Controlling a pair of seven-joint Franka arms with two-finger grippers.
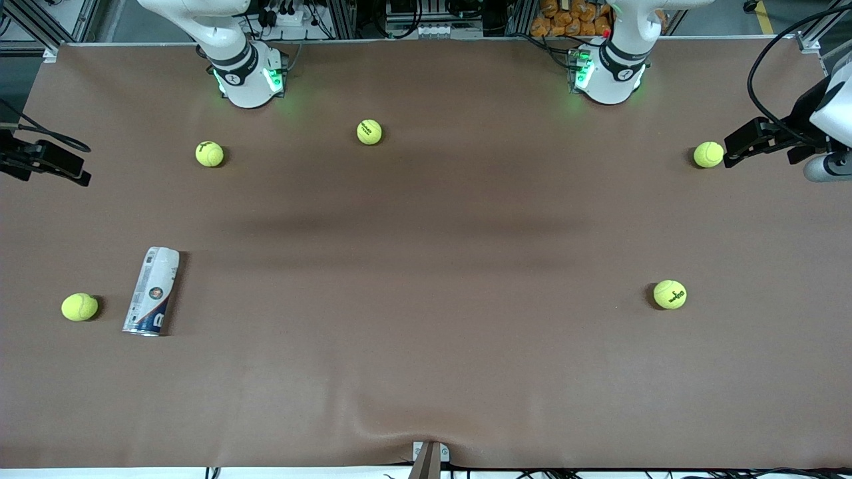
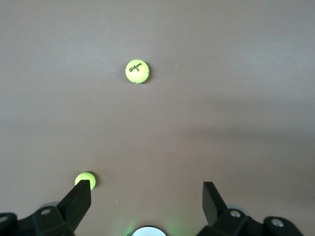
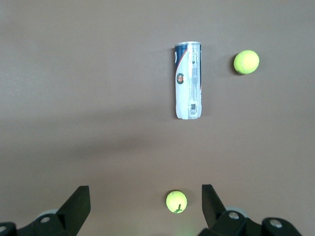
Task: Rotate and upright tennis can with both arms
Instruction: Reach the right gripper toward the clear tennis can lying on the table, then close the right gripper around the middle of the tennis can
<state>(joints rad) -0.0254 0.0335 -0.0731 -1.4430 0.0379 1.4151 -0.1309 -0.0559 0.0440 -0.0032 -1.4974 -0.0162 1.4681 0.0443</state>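
Note:
The tennis can (image 1: 152, 291) lies on its side on the brown table, toward the right arm's end, its navy end nearer the front camera. It also shows in the right wrist view (image 3: 188, 80). My right gripper (image 3: 146, 199) is open and empty, high over the table near its own base, well away from the can. My left gripper (image 2: 146, 196) is open and empty, high over the table near its own base. Both grippers show in the front view; the arms' bases do too.
Several tennis balls lie about: one beside the can (image 1: 80, 307), one near the right arm's base (image 1: 210, 154), one mid-table near the bases (image 1: 369, 132), two at the left arm's end (image 1: 708, 154) (image 1: 669, 294). My black grippers show at both table ends.

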